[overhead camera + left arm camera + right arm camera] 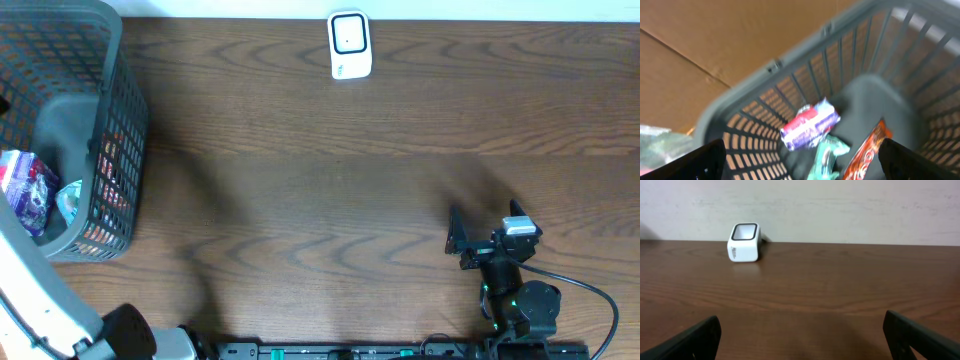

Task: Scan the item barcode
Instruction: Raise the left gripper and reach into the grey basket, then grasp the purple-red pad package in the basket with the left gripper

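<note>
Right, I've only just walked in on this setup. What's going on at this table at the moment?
Nothing is held yet. The left tool, open, hovers above the grey basket at the left of the wooden table, looking down on a purple-and-white packet, a teal packet and an orange packet inside. The right tool, open and empty, sits low over the table facing the white scanner at the far edge.

Matt wooden table (330, 170); plastic basket (122, 170); glossy wrappers (809, 123)
</note>
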Controlling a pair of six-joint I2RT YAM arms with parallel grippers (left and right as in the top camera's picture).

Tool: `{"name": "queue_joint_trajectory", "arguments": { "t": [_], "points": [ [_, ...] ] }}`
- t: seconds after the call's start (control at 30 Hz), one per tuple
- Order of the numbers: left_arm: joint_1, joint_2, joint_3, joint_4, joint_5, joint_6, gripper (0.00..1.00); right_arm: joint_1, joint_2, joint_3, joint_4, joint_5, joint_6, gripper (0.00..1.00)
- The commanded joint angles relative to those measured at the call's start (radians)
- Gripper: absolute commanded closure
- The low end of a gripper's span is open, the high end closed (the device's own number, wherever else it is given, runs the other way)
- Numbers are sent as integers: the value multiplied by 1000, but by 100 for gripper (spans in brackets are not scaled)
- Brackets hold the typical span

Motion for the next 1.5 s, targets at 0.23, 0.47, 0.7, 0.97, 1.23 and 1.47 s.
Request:
{"name": "queue_joint_trajectory", "arguments": {
  "t": [0.23, 0.47, 0.7, 0.97, 1.23, 1.47],
  "points": [
    [6, 159, -74, -63, 26, -5, 2, -3, -2, -1, -4, 4, 11, 1],
    [6, 249, -127, -66, 24, 83, 5, -3, -2, -1, -4, 5, 11, 1],
    [6, 288, -231, -8, -19, 127, 10, -3, -2, -1, -4, 5, 11, 1],
    [6, 289, -311, 145, -73, 200, 10, -3, -2, -1, -4, 5, 11, 1],
    [10, 290, -405, 300, -73, 319, 10, -3, -2, -1, -4, 5, 11, 1],
    [50, 295, -421, 359, -69, 309, 10, -3, -2, -1, -4, 5, 11, 1]
  ]
}}
